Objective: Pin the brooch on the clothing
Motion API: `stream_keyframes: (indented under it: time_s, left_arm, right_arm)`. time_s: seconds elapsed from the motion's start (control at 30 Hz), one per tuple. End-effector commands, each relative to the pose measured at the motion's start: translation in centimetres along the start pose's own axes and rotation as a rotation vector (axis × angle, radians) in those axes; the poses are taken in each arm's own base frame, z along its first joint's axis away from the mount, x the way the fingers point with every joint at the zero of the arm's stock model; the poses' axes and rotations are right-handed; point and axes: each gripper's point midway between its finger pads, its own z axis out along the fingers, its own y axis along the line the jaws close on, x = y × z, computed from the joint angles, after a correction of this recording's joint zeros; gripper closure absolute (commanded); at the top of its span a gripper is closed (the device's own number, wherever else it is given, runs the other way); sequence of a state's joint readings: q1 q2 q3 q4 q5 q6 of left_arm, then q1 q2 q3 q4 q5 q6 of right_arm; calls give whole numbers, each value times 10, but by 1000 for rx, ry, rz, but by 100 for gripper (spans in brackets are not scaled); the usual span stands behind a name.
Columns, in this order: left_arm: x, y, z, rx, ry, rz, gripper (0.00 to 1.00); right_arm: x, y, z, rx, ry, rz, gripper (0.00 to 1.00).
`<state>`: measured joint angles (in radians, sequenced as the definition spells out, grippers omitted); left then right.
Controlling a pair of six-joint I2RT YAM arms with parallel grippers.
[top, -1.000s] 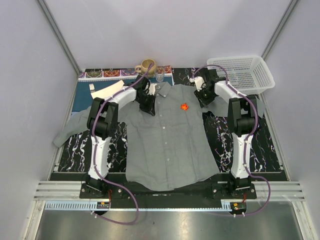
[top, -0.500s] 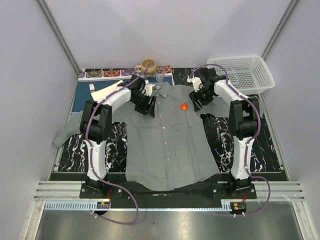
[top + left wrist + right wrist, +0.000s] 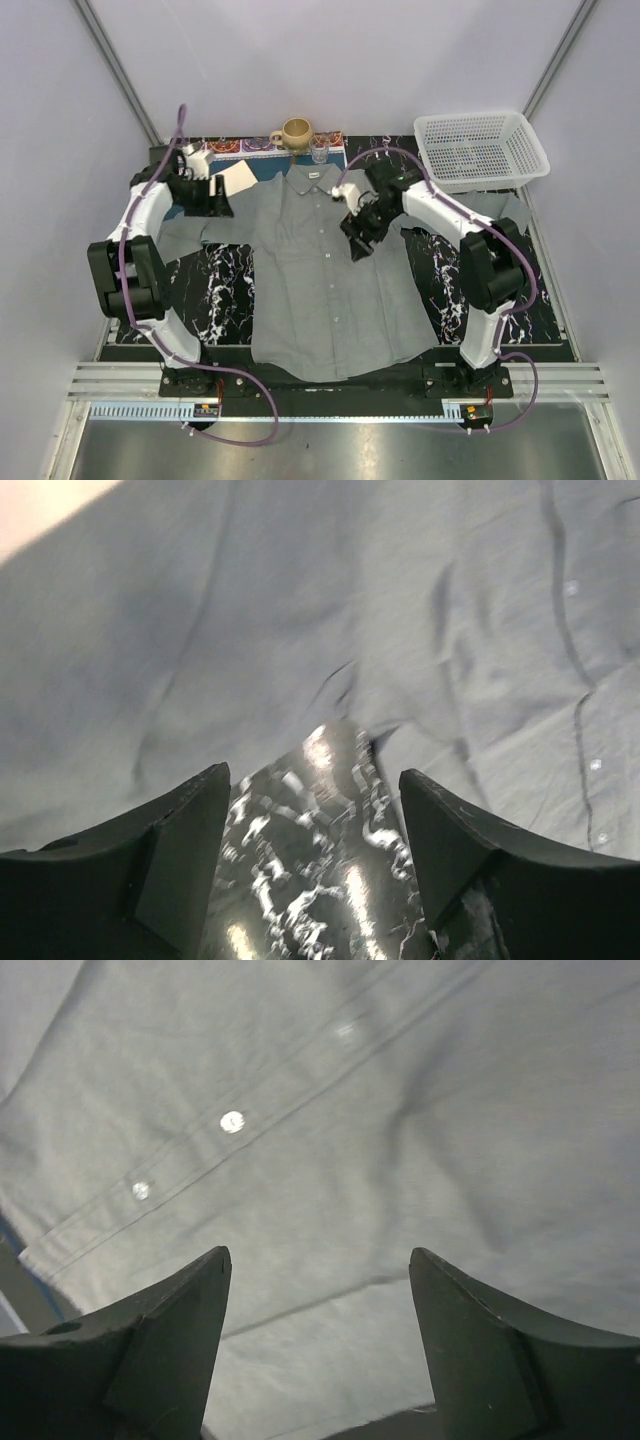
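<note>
1. We see the grey shirt (image 3: 320,300) lying flat and face up on the black marbled table (image 3: 225,295), collar (image 3: 310,178) toward the far side and both sleeves spread out.
2. We cannot find the brooch in any view; the right gripper (image 3: 358,240) hangs over the chest panel just right of the button line and hides the cloth beneath it.
3. In the right wrist view, the right gripper (image 3: 318,1255) has its fingers spread wide with nothing between them. Only grey cloth and a row of pale buttons (image 3: 232,1120) show below.
4. The left gripper (image 3: 218,198) sits over the far edge of the left sleeve (image 3: 190,238), beside a pale sheet of paper (image 3: 235,178) on the blue placemat (image 3: 262,166).
5. In the left wrist view, the left gripper (image 3: 312,780) is also open and empty. Bare marbled table shows between its fingers, with wrinkled shirt cloth just beyond.
6. A mug (image 3: 295,131) and a small glass (image 3: 320,151) stand behind the collar, and a white basket (image 3: 432,158) sits at the far right.
</note>
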<state>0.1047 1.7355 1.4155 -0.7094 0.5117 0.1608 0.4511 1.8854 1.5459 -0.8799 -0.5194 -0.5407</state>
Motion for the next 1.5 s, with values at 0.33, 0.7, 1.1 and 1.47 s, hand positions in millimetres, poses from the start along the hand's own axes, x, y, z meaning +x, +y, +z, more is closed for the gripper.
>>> stream_keyframes:
  time_s: [0.33,0.7,1.1,1.47]
  left_arm:
    - [100,109,-67,-269,215,118,27]
    - [128,172,-87,-408,426,463,23]
    - [173,184,-64,-259,577,476,52]
    - [212,188,-95,-301,675,383,94]
  right_arm:
    - [34,63,70,-206,138,28,27]
    - [36,63,66,-192,139,35,27]
    - [52,72,77,-222,189,47,28]
    - [61,74,85,-237,229,40,30]
